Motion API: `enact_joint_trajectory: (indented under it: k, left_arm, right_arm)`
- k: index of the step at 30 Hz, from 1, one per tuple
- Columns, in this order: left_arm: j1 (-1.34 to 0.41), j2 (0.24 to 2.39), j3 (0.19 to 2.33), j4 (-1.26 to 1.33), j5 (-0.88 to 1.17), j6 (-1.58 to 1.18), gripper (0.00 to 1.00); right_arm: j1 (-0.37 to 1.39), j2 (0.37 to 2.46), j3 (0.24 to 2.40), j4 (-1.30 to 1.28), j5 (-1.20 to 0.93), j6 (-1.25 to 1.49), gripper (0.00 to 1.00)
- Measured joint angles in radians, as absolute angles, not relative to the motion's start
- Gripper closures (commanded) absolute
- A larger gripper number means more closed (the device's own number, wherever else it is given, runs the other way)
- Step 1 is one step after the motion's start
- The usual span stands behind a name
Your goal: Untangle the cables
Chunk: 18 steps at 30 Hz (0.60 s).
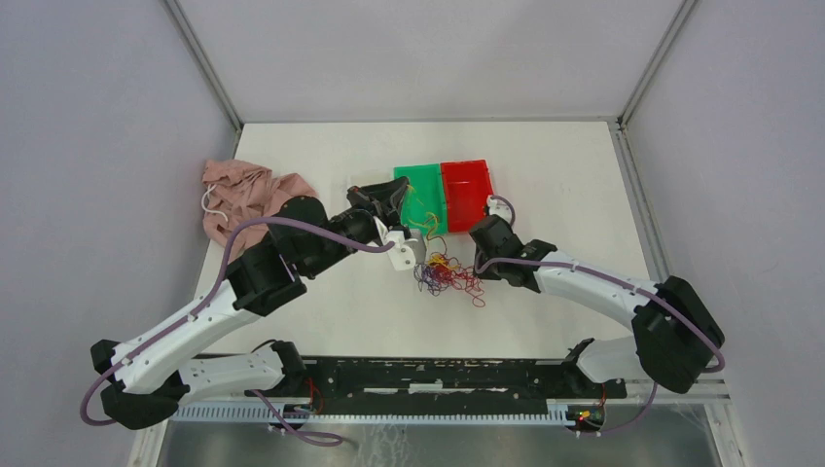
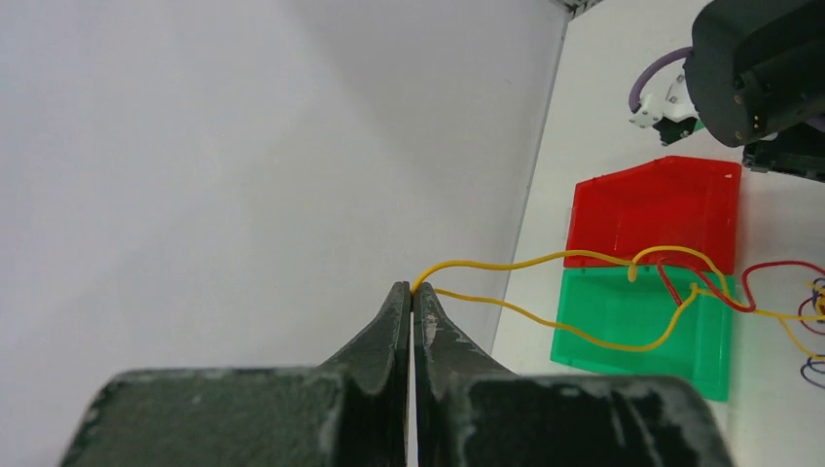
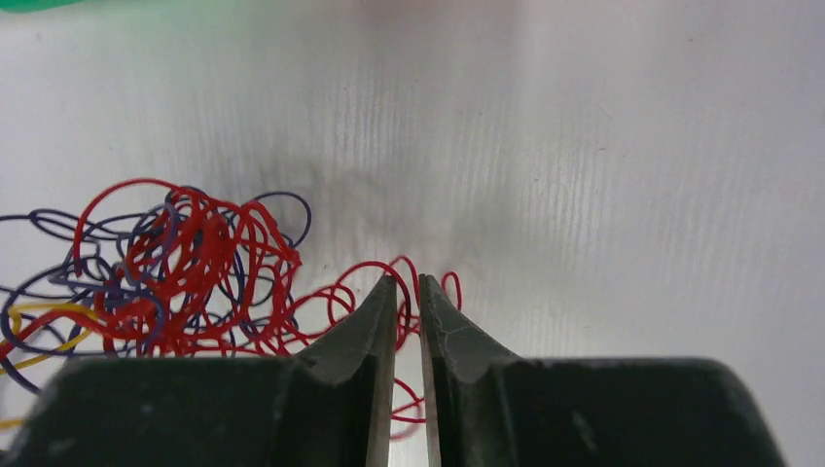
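At table centre, just in front of the green bin [image 1: 420, 199] and red bin [image 1: 465, 192], the cables [image 1: 449, 275] lie heaped, with red, purple and yellow loops knotted together. Left gripper [image 2: 413, 289] is pressed together on one yellow cable [image 2: 506, 263], which a red strand crosses. Right gripper [image 3: 409, 282] sits low at the heap's edge, jaws a sliver apart among red loops [image 3: 195, 253]; grip unclear. Judged early: nothing separated. Bare table [image 1: 321, 321] on the near side; bins crowd the far side.

Light's bright, even, from above. Soft grey shadow on table [image 3: 632, 146] far of my right fingers [image 3: 370, 336]. Near finger bases blur in both wrist cams; top cam sharp.
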State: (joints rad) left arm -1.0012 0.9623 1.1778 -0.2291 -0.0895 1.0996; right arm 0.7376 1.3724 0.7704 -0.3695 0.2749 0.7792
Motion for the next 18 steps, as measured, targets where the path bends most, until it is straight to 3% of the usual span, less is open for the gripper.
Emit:
enact_joint_trajectory:
  k: [3, 6, 18]
  left_arm:
    - [-1.001, 0.952, 1.172, -0.229, -0.063, 1.094, 0.97]
    - [-1.001, 0.937, 1.140, -0.218, -0.043, 1.095, 0.97]
    - [-1.001, 0.944, 1.135, -0.178, 0.018, 1.097, 0.95]
  right_arm:
    - [0.738, 1.311, 0.772, -0.385, 0.275, 0.757, 0.39]
    - [0.738, 1.205, 0.793, -0.410, 0.273, 0.700, 0.21]
    - [0.738, 0.893, 0.836, -0.203, 0.086, 0.458, 0.09]
